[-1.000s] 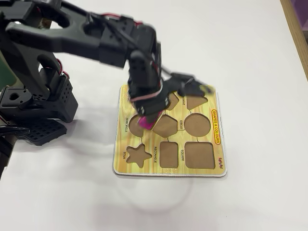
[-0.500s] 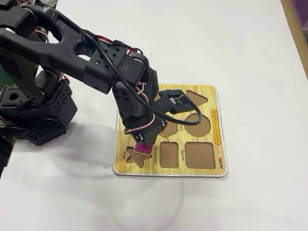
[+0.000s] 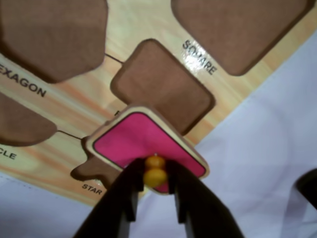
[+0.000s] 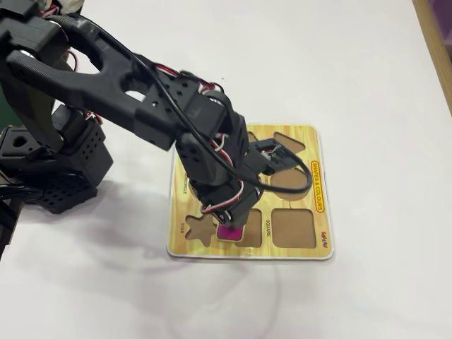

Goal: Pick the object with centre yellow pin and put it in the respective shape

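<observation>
The magenta-pink piece (image 3: 143, 141) with a pale rim hangs just above the yellow shape board (image 3: 148, 20). My gripper (image 3: 155, 174) is shut on its yellow knob (image 3: 155, 171). In the wrist view the piece covers the near corner of the brown RECTANGLE cut-out (image 3: 163, 84) and part of the star cut-out (image 3: 91, 169), and is nearly lined up with the rectangle. In the fixed view the gripper (image 4: 227, 224) holds the piece (image 4: 227, 232) over the left part of the rectangle cut-out (image 4: 253, 220), near the front of the board (image 4: 321, 212). The arm hides only part of that cut-out.
The SQUARE cut-out (image 4: 293, 227) lies right of the rectangle and the star cut-out (image 4: 198, 229) left of it. The arm's black base (image 4: 49, 162) stands left of the board. A wooden edge (image 4: 434, 42) runs along the table's far right.
The gripper has carried the pink piece from the board's middle-left to its front row, first over the star cut-out, now further right over the rectangle cut-out.
</observation>
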